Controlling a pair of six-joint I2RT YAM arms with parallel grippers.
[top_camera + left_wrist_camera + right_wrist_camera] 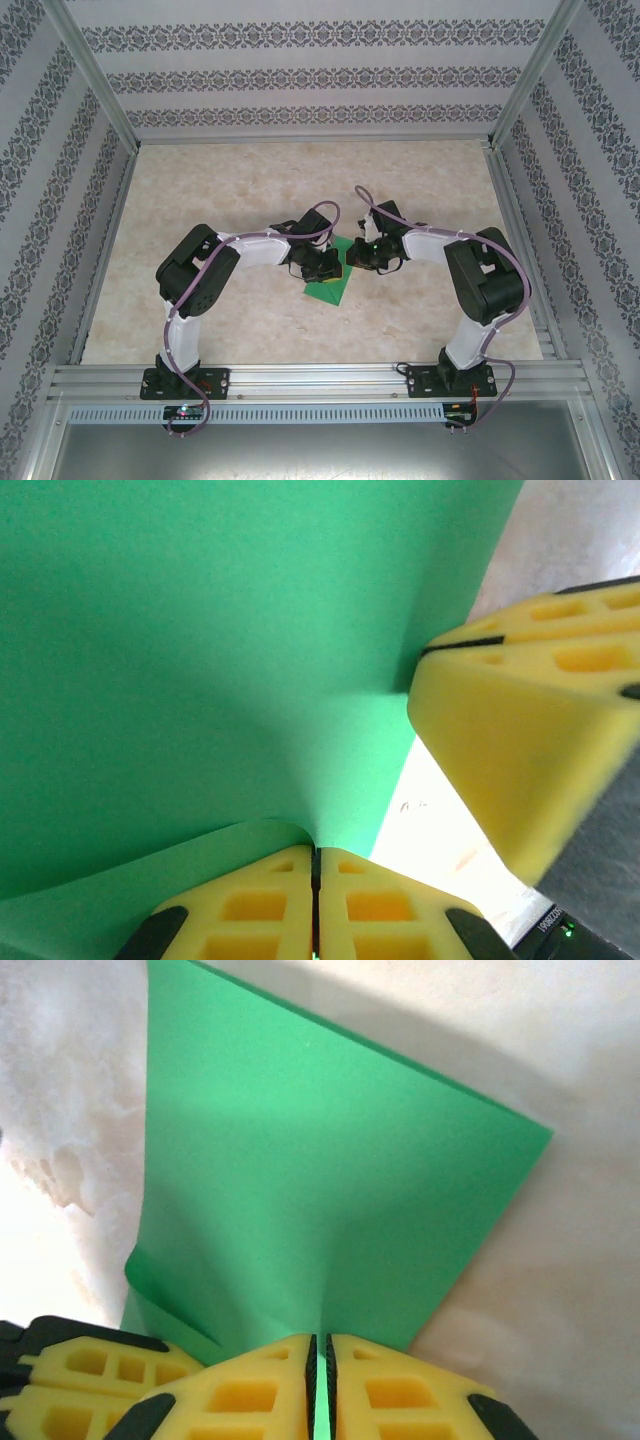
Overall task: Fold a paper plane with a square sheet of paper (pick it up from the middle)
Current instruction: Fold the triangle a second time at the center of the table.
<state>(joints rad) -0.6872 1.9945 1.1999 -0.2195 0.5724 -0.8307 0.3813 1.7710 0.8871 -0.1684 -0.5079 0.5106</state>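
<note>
Near the middle of the pale marbled tabletop (220, 180), the thin, bright green square sheet of paper (330, 288) is being held between the two arms, which are reaching in towards each other from left and right. The left gripper (315, 865) is pinching the sheet, its yellow blocky fingers (290, 865) pressed flat together on the paper. The right gripper (318, 1350) is doing the same from the other side, its jaws squeezing a sliver of green. The two pinches are sitting just beside each other, and the paper is bowing and puckering around them rather than lying flat. No crisp crease is showing, so I judge the folding is only beginning and the plane is far from made.

To do this step well, I reckon both arms ought to be moving together, since one arm pulling away alone could be tearing or crumpling such thin stock. The loose part should be settling squarely, edges meeting, before anything is pressed down. After that the crease wants rubbing along its whole line.

As for writing, the sheet is looking plain. A small strip of digits (548, 920) is showing on the dark body below the right gripper in the left wrist view, too small to read.
</note>
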